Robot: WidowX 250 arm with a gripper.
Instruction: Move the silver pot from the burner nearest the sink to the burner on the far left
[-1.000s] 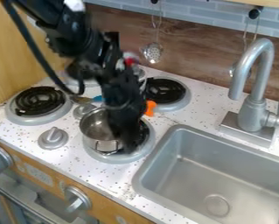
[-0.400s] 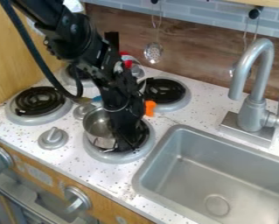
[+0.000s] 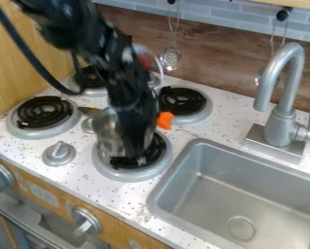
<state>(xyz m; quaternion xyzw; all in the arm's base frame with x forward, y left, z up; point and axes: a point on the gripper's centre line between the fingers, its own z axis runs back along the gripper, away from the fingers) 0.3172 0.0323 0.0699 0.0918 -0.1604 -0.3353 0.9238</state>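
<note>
The black gripper (image 3: 135,150) hangs over the front right burner (image 3: 152,164), and its fingertips are not distinct against the dark coil. Directly left of it is a silver metal pot (image 3: 107,130), blurred and partly covered by the gripper and arm. The pot overlaps the back left part of that burner, with the front of the coil uncovered. The gripper is against the pot's right side; whether it grips the pot is unclear. An orange object (image 3: 165,120) shows just right of the arm.
Other burners stand at the left (image 3: 44,114), at the back right (image 3: 182,100) and behind the arm. A stove knob (image 3: 59,153) is on the counter. The sink (image 3: 196,142) and faucet (image 3: 283,121) lie to the right. Utensils (image 3: 171,58) hang on the back wall.
The pot has shifted up and back in the view, uncovering more of the front right coil. The gripper stayed beside it and rose slightly, while the upper arm changed its angle.
</note>
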